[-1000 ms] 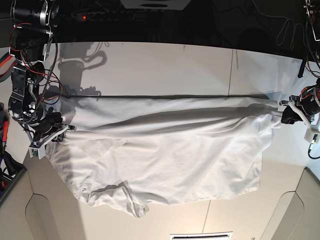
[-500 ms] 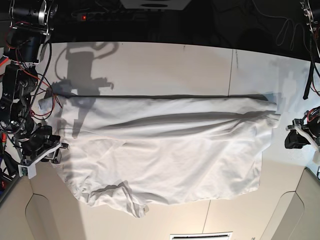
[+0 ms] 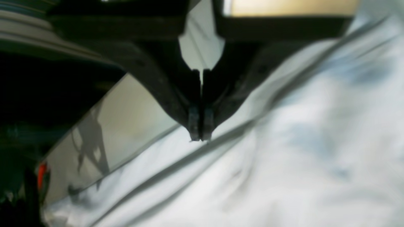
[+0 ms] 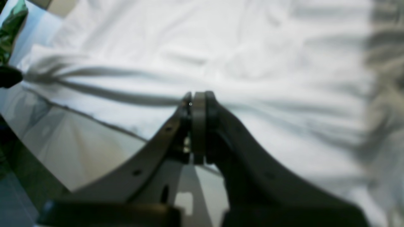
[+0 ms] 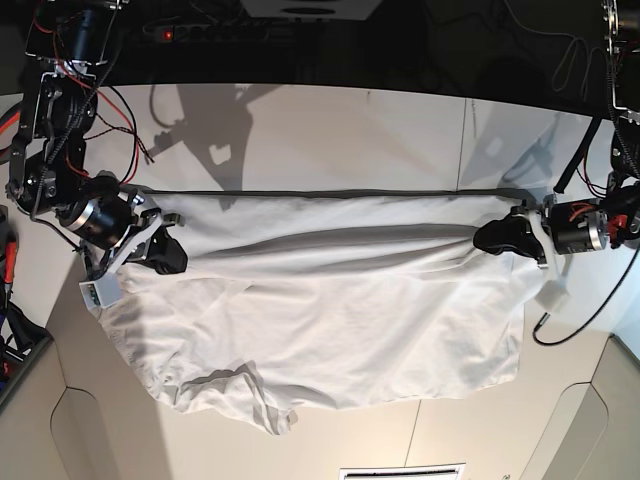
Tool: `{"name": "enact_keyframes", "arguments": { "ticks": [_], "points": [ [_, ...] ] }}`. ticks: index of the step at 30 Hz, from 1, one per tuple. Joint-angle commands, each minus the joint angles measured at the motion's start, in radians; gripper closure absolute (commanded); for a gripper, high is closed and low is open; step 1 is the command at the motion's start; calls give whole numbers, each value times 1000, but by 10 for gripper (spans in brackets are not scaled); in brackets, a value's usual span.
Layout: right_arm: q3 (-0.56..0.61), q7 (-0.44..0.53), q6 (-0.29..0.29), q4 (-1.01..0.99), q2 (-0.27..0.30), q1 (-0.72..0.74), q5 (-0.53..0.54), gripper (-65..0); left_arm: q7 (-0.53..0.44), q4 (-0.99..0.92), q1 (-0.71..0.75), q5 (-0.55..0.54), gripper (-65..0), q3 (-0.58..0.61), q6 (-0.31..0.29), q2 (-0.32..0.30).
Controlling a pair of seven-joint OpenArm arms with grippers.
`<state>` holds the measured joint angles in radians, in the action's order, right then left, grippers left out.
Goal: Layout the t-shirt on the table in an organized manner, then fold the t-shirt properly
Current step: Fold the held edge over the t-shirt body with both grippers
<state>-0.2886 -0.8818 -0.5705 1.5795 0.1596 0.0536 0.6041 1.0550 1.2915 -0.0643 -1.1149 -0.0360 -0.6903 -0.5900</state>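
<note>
Both arms have swung inward since half a second ago: the right gripper (image 5: 170, 255), then off the cloth's corner at 8 o'clock, now sits over the t-shirt (image 5: 330, 320) at 9 o'clock, and the left gripper (image 5: 490, 238) has come in from the desk edge to the shirt's 3 o'clock end. On each the fingers are pressed together; whether any cloth is pinched between them cannot be told, as both wrist views are blurred.

Spread wide across the desk (image 5: 330, 140), the shirt has its far hem straight along the dark seam. Bare white surface lies open beyond it toward 12 o'clock, and a narrower strip at 6 o'clock. One bunched, folded-under lump hangs at the 7 o'clock corner. A long grey crease runs between the two grippers.

Beige cut-out corners frame the near desk edge. Behind the desk the room is dark, with loose cables at both upper corners.
</note>
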Motion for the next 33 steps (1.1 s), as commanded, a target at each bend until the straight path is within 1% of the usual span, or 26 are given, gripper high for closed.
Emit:
{"name": "enact_keyframes", "arguments": {
  "ticks": [1,3,5,7,10,11,13,14,18,20,22,25,27,28,30,31,32,33],
  "points": [
    [-4,41,-7,12,6,4,0,0,-51,15,-18,45,0,23,-8,-15],
    [-4,90,-6,-10,6,-1,-60,0,-189,15,-19,230,0,72,-8,-2],
    [-4,153,-2,-52,6,8,-120,0,-328,14,-19,426,0,85,-8,20],
    [-4,198,2,-110,6,23,-160,0,-415,11,-20,570,0,85,-8,38],
    [-4,211,21,-231,10,68,-212,0,-490,-2,-35,702,0,85,121,41],
    [-4,227,26,-279,12,86,-232,0,-502,-10,-46,733,0,84,176,41],
    [-4,268,42,-373,20,119,-264,0,-517,-30,-71,772,0,80,267,40],
    [-4,286,52,-417,25,134,-275,0,-525,-40,-82,791,0,80,297,40],
    [-4,306,84,-539,43,173,-319,0,-578,-97,-108,884,0,80,378,40],
    [-5,306,102,-555,49,177,-325,0,-611,-139,-114,930,0,80,428,41],
    [-5,306,103,-554,51,177,-320,0,-627,-180,-119,962,0,80,468,41],
    [-5,298,89,-532,50,176,-259,0,-630,-198,-124,971,0,80,474,40],
    [-5,288,63,-493,50,176,-224,0,-633,-188,-133,969,0,75,502,35],
    [-5,277,53,-465,50,176,-215,0,-632,-174,-135,961,0,67,521,32],
    [-5,246,50,-396,50,176,-215,0,-632,-127,-134,926,0,39,519,24],
    [-5,237,50,-356,50,176,-215,0,-624,-99,-134,899,0,18,499,21],
    [-5,229,50,-317,50,176,-214,0,-609,-71,-134,862,0,-6,453,22],
    [-5,225,50,-280,50,176,-214,0,-579,-42,-134,806,0,-29,383,22]
  ]
}}
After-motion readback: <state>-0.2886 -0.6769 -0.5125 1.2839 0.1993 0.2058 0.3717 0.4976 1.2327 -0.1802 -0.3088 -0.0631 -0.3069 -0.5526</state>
